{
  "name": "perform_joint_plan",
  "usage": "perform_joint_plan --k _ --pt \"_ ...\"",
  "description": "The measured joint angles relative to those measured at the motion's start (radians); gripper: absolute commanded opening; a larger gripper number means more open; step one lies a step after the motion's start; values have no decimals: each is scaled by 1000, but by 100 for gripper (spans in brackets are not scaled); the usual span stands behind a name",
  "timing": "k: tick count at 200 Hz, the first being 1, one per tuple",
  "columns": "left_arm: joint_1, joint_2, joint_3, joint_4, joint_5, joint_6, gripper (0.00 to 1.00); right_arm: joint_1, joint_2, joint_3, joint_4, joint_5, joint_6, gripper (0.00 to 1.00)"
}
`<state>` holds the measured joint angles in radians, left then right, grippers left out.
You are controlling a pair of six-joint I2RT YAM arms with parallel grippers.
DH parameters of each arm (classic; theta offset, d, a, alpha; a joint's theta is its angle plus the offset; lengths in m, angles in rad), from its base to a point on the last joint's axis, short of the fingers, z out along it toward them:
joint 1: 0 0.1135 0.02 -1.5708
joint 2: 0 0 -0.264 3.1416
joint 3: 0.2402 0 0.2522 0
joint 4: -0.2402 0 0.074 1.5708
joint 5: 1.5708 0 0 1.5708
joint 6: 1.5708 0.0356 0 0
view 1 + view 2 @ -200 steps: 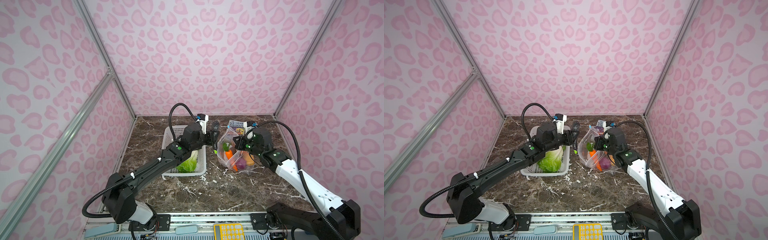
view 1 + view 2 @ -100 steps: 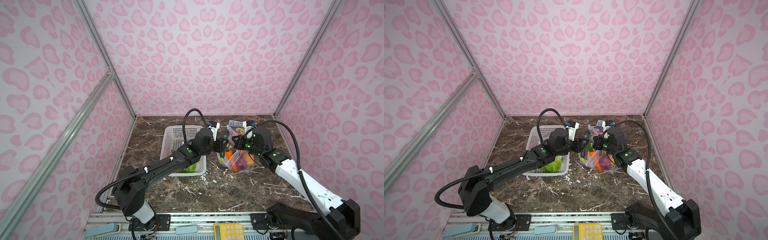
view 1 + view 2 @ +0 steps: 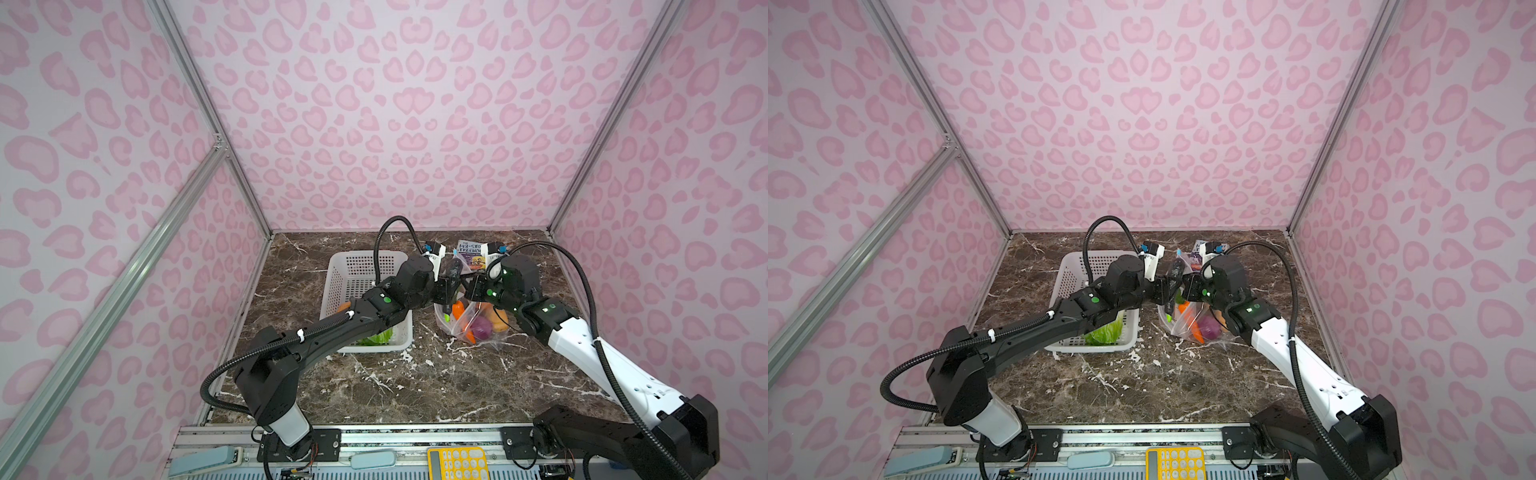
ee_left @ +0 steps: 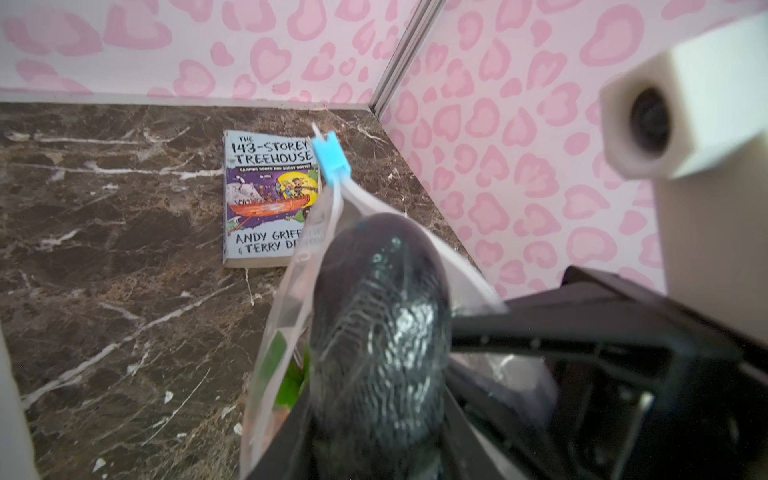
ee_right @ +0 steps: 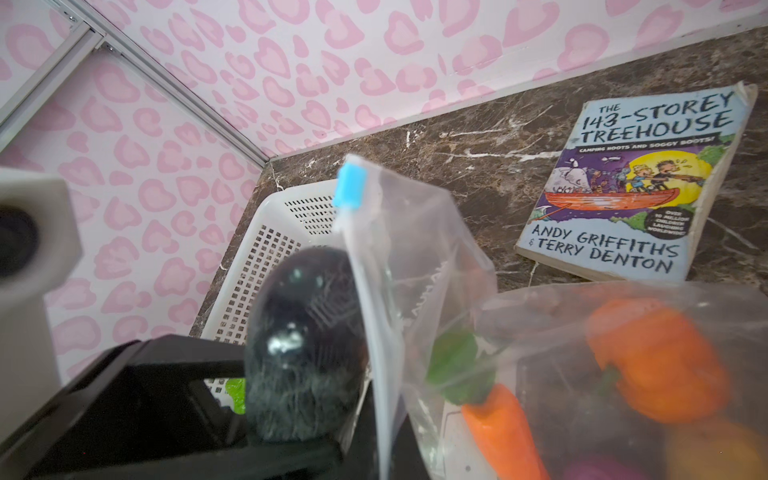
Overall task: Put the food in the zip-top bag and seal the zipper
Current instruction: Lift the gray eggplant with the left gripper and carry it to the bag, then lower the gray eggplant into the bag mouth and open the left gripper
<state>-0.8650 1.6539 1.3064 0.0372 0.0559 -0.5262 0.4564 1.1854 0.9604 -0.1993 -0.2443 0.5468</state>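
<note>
The zip-top bag stands right of the basket, holding a carrot, a pumpkin and a purple onion. Its zipper's blue slider sits at the top end of the open mouth. My left gripper is shut on a dark purple egg-shaped toy vegetable, which lies in the mouth between the bag's two lips. My right gripper is shut on the bag's rim, opposite the left one. A cabbage lies in the basket.
The white perforated basket stands left of the bag, under my left arm. A paperback book lies flat behind the bag near the back wall. Pink patterned walls close in the marble table on three sides.
My left arm has swung right from over the basket to the bag's mouth, carrying the dark toy vegetable. The right arm and the bag have stayed put.
</note>
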Motion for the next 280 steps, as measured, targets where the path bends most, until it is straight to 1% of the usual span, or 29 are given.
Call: perform_joint_plan --k 18,31,63,96,133,188,251,280 --pt "0 33 74 -42 -21 3 26 7 3 0 0 7 2 0" --pt "2 50 95 -43 -34 2 26 11 4 0 0 5 8 0" --pt "3 61 89 -56 -61 -23 26 15 3 0 -5 7 8 0" --pt "2 60 44 -36 -80 -31 25 15 -2 0 -7 17 10 0" --pt "-6 37 -34 -40 -71 -42 25 13 -2 1 0 35 21 0" --pt "-13 -3 -80 -28 -56 -42 25 12 31 31 -2 71 36 0" --pt "-24 -23 -80 -38 -1 -29 26 15 56 35 -10 95 35 0" --pt "-25 3 -39 -58 7 -29 26 13 31 34 -11 113 32 0"
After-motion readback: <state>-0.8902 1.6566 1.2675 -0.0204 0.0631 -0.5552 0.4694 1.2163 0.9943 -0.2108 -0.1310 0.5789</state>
